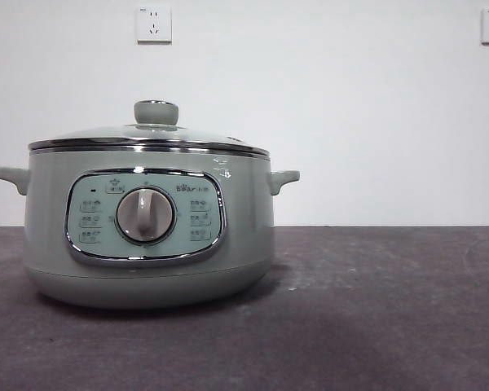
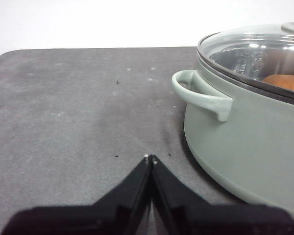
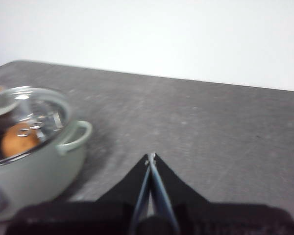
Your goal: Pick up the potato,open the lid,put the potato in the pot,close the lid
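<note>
The sage-green pot [image 1: 147, 236] stands on the dark table at the left of the front view, with the glass lid [image 1: 151, 137] seated on it. The potato [image 3: 19, 139] lies inside the pot, seen through the lid glass; it also shows in the left wrist view [image 2: 286, 82]. My left gripper [image 2: 150, 158] is shut and empty above the table beside one side handle [image 2: 201, 93]. My right gripper [image 3: 151, 156] is shut and empty above the table beside the other handle [image 3: 74, 137]. Neither gripper shows in the front view.
The dark grey table [image 1: 375, 309] stretches to the right of the pot. A white wall with two sockets [image 1: 153, 24] stands behind. The table's far edge shows in both wrist views.
</note>
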Robot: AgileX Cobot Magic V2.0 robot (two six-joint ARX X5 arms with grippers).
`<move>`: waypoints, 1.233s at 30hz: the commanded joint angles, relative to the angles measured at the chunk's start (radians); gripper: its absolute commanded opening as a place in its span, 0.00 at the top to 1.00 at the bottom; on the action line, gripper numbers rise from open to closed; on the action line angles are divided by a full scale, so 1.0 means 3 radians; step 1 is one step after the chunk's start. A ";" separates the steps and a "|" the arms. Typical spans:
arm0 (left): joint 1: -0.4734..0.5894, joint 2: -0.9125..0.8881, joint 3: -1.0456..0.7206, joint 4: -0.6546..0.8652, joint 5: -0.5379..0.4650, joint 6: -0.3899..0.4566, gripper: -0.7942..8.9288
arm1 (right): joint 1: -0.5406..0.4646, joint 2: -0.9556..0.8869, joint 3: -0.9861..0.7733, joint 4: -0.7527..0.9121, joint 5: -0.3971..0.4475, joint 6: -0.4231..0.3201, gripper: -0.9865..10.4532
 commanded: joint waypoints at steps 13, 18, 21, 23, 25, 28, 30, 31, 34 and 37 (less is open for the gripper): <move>0.0008 -0.0005 -0.0053 0.0010 -0.0004 -0.0013 0.92 | -0.0715 -0.1025 -0.1854 0.1142 -0.0558 0.0300 0.91; 0.0008 -0.0005 -0.0053 0.0011 -0.0005 -0.0013 0.92 | -0.0715 -0.1047 -0.1976 0.1127 -0.0562 0.0300 0.91; 0.0008 -0.0005 -0.0053 0.0011 -0.0006 -0.0013 0.92 | -0.0715 -0.1047 -0.1995 0.1044 -0.0558 0.0317 0.91; 0.0008 -0.0005 -0.0053 0.0011 -0.0005 -0.0013 0.92 | -0.0715 -0.1047 -0.1995 0.0969 -0.0546 0.0315 0.91; 0.0008 -0.0005 -0.0053 0.0011 -0.0006 -0.0013 0.92 | -0.0715 -0.1047 -0.1995 0.0969 -0.0537 0.0280 0.91; 0.0008 -0.0005 -0.0053 0.0011 -0.0006 -0.0013 0.92 | -0.0715 -0.1034 -0.1995 0.0968 -0.0540 0.0286 0.91; 0.0008 -0.0005 -0.0053 0.0011 -0.0006 -0.0013 0.92 | -0.0712 -0.1001 -0.1994 0.0969 -0.0539 0.0286 0.91; 0.0008 -0.0005 -0.0053 0.0010 -0.0006 -0.0013 0.92 | -0.0712 -0.0992 -0.1994 0.0969 -0.0538 0.0284 0.91; 0.0008 -0.0005 -0.0053 0.0011 -0.0006 -0.0013 0.92 | -0.0712 -0.0984 -0.1994 0.0969 -0.0538 0.0284 0.91; 0.0008 -0.0005 -0.0053 0.0011 -0.0006 -0.0013 0.92 | -0.0712 -0.0984 -0.1994 0.0969 -0.0538 0.0285 0.91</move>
